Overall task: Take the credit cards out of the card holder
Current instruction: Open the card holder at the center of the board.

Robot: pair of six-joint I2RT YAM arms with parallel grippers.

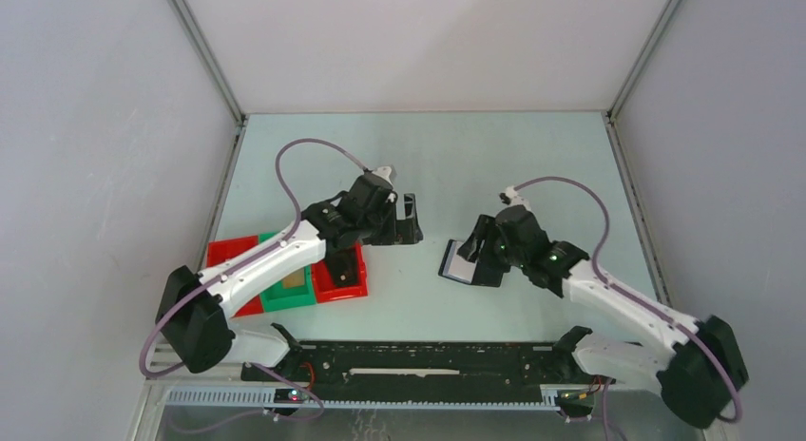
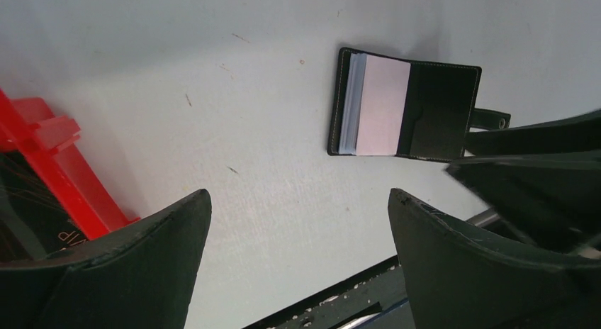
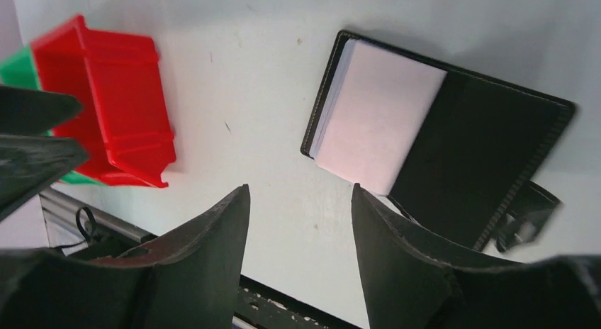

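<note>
Right of centre, one black folding card holder lies open, bare bench beyond its left edge. Pale grey cards stack inside, uncountable; left fingers and right fingers stand apart.

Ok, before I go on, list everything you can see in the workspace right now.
card holder: one, black, lying open on the table, right of centre
credit cards: stack, count unclear, pale grey, in one panel of the holder
red trays: two, red, left side, flanking the green one
green tray: one, green, between the red trays
tan piece: one, tan, inside the green tray; possibly a card
table: one, pale greenish white
mounting rail: one, black, near edge
left gripper: open, empty, between trays and holder
right gripper: open, empty, over the holder
</note>
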